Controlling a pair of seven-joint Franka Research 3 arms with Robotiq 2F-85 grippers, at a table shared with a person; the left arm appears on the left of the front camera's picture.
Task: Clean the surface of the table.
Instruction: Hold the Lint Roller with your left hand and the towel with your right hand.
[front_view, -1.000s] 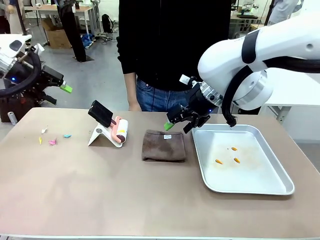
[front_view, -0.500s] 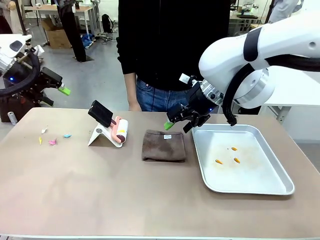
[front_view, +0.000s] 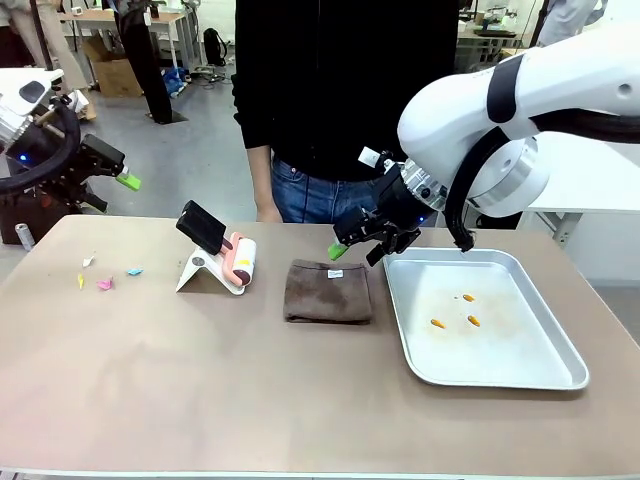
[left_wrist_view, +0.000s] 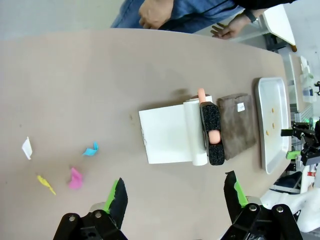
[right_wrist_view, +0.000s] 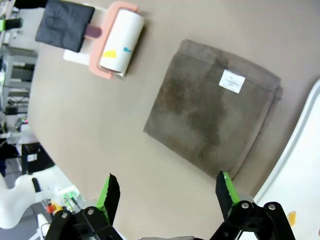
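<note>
The worktop (front_view: 200, 390) stretches wide beneath both my arms, its long axis running from my left to my right, and the folded brown cloth (front_view: 328, 291) lies flat near the middle of its far half. My right gripper (front_view: 360, 250) hangs well above the cloth's near right side and points down at it. In the right wrist view the cloth (right_wrist_view: 212, 125) lies straight ahead of my right gripper (right_wrist_view: 167, 192), its white label facing up. The jaws are spread fully apart and hold nothing. The right forearm comes in high from my right and bends down over the gap between the cloth and the metal tray (front_view: 500, 355), which sits just beside the cloth on its right with a few orange crumbs (front_view: 438, 323) in it. My left gripper (front_view: 112, 190) is raised well off to the cloth's left, beyond the worktop's far left corner, also wide open and empty. Near the cloth on its left stands a lint roller (front_view: 240, 260) on a white holder, and farther left lie small coloured paper scraps (front_view: 105, 283). I judge the right arm to be far nearer the cloth, so a straight descent would bring the jaws down by its near edge.
</note>
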